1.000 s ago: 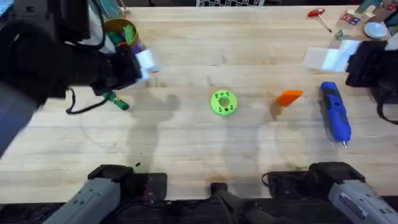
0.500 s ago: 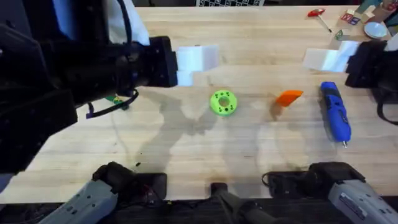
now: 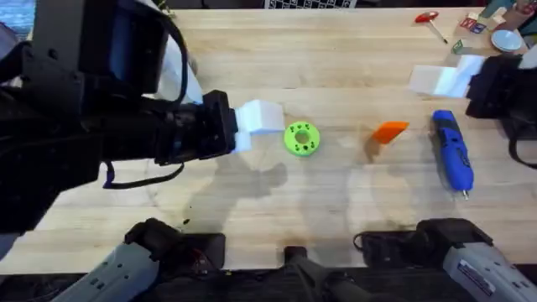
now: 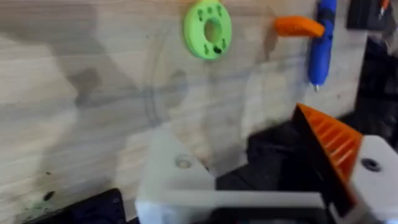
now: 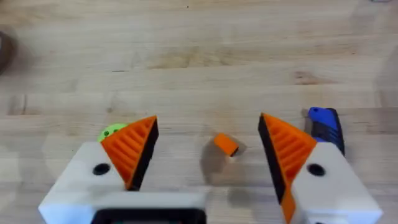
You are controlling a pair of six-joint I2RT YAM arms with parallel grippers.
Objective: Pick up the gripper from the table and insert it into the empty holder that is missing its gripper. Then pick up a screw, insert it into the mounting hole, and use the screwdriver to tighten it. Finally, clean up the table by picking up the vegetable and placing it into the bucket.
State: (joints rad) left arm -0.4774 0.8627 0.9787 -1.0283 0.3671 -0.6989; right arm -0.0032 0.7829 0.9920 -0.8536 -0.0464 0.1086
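Overhead, the left claw point(image 3: 258, 117) hangs over the middle of the table point(image 3: 336, 59), its white end just beside the bright green disc point(image 3: 302, 138). In its wrist view the claw is released, fingers spread wide; one finger is a bare white holder point(image 4: 169, 171) with a small dark mounting hole point(image 4: 183, 162) in its face, while the other carries an orange ribbed pad point(image 4: 329, 137). Beyond those fingers lie the disc, the loose orange gripper point(image 4: 298, 26) and the blue screwdriver point(image 4: 322, 42).

The right claw point(image 5: 208, 152) is also released, both orange pads spread apart and holding nothing; it sits at the table's right edge, white fingers pointing inward. Between its pads the orange gripper shows lying on the wood. The gripper rests between the green disc and the screwdriver, apart from both. The screwdriver lies near the right claw, its metal bit pointing toward the arm bases. A small red-handled tool point(image 3: 430, 20) lies at the far right corner.
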